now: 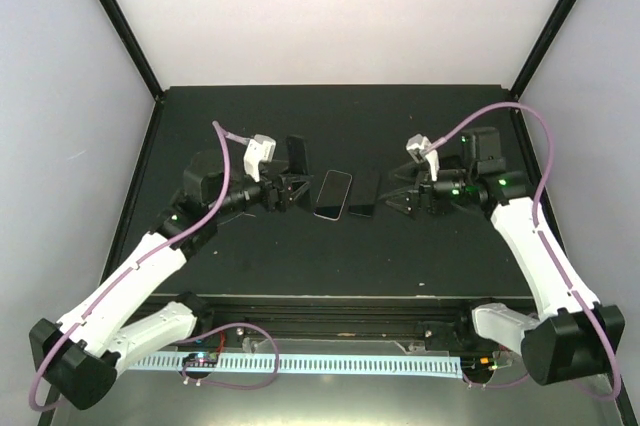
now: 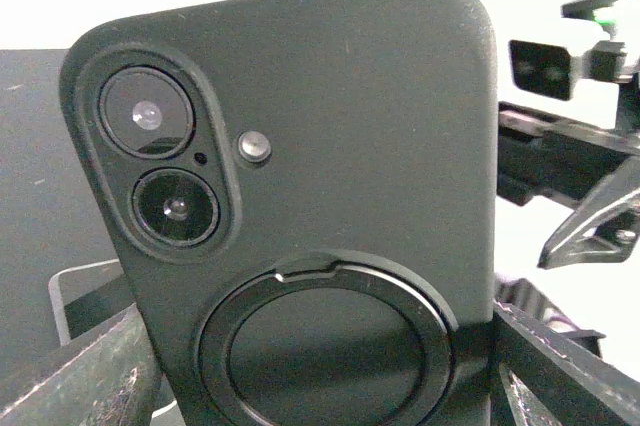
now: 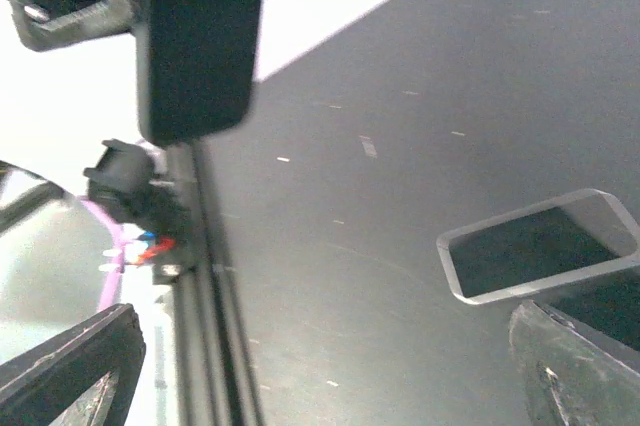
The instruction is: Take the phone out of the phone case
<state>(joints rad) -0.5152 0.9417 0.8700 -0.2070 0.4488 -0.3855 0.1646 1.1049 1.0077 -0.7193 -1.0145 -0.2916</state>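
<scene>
The case (image 2: pixel 340 116) is up in the air, off the table (image 1: pixel 300 256), near the middle and a bit to the left; the left gripper (image 1: pixel 288 191) holds it. Two lenses (image 2: pixel 148 116) and a small flash show in its corner hole, so I think the phone (image 2: pixel 175 208) is inside it; the job looks not yet done.

The left fingers (image 2: pixel 80 376) pinch the bottom end of the case, one on each side, down by the ring (image 2: pixel 325 341); that leaves the top end and the upper part of both long edges free. I think it is held up this way so the other arm can get at it; lying flat, its edges would be hard to reach.

The case stands on end; its long side runs about straight up, maybe tipped a little. The lens end is on top; the back faces the left arm, so the screen side should face the right arm.

The right gripper (image 1: pixel 398 199) is low, close by, and points at the case; its fingers (image 3: pixel 70 366) are spread wide and hold nothing.

Two flat things lie on the table between the grippers: a silver slab (image 1: pixel 333 194) and a dark slab (image 1: pixel 366 193), side by side; I cannot tell what they are.
</scene>
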